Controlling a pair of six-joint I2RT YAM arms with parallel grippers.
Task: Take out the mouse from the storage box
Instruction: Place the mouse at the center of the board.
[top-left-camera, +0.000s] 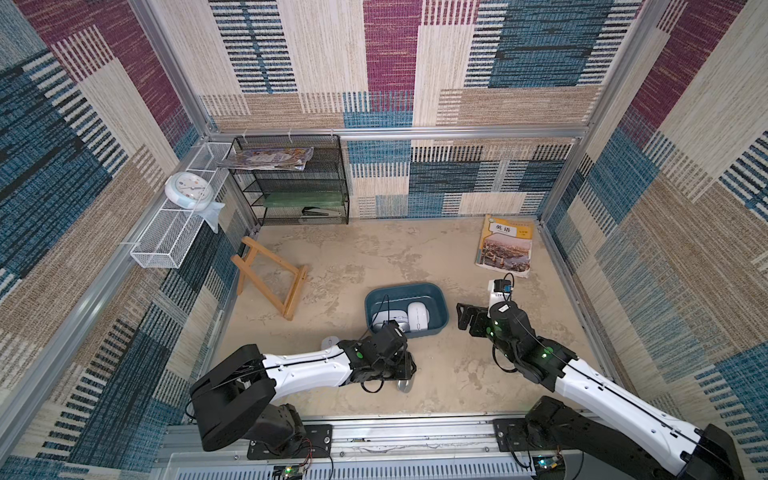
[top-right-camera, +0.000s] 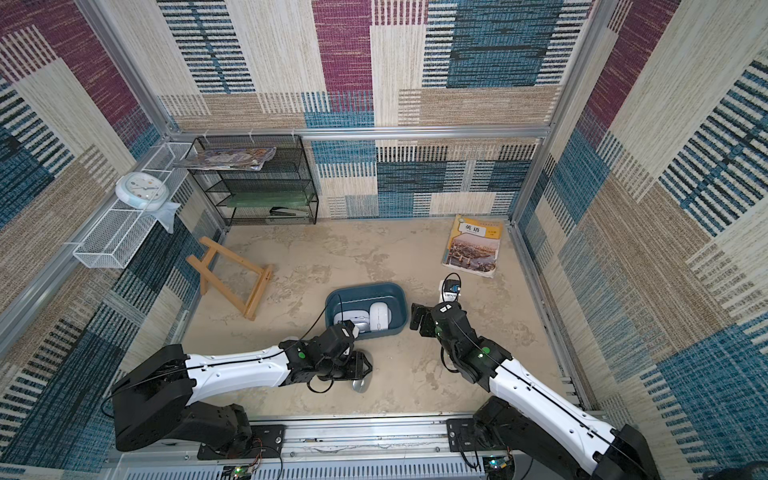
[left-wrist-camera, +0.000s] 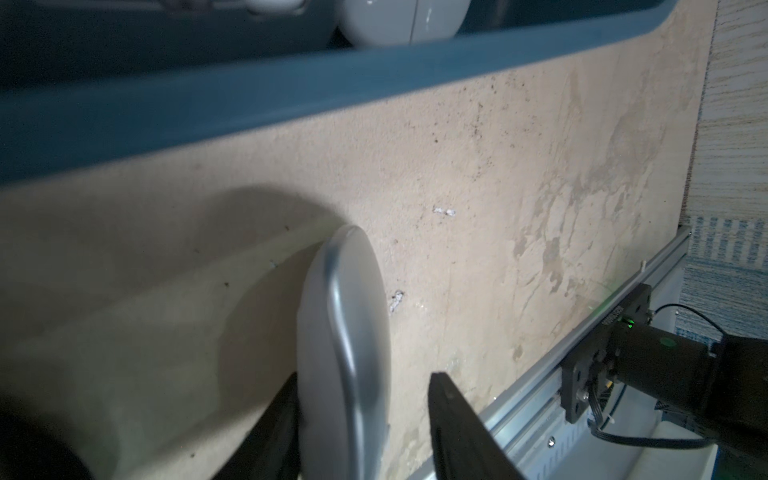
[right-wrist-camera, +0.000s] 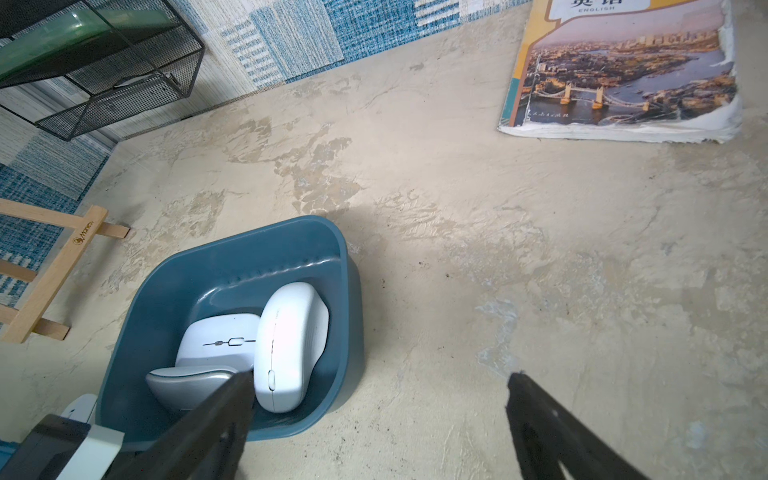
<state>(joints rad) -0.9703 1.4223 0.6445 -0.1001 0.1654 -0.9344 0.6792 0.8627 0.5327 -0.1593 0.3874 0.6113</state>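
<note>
Left wrist view shows the left gripper (left-wrist-camera: 363, 378) released around a silver mouse (left-wrist-camera: 345, 345) that stands on its edge on the table (left-wrist-camera: 498, 208): one finger (left-wrist-camera: 270, 428) touches its side, while the other stands apart with a gap. In both top views this silver mouse (top-left-camera: 405, 386) (top-right-camera: 360, 385) lies outside the storage box (top-left-camera: 405, 286) (top-right-camera: 365, 286), near its 6 o'clock rim and mostly hidden under the left arm's wrist. The teal box sits near the table's centre and holds three more mice. A tall white mouse (right-wrist-camera: 291, 345) lies on its side by the wall, a flat white mouse (right-wrist-camera: 216, 338) is next to it, and a silver-backed mouse (right-wrist-camera: 187, 386) is at the near end. The left arm's wrist camera (top-left-camera: 392, 332) and cable overlap the box's 7 o'clock corner in the top views, covering part of those mice. The right gripper (right-wrist-camera: 379, 376) (top-left-camera: 467, 320) hangs at the box's 3 o'clock side, jaws spread wide and holding nothing. Around the table are a wooden easel (top-left-camera: 270, 282) lying at 9 o'clock, a black mesh rack (top-left-camera: 291, 183) in the 11 o'clock corner, and an English textbook (top-left-camera: 505, 246) at 1 o'clock.
</note>
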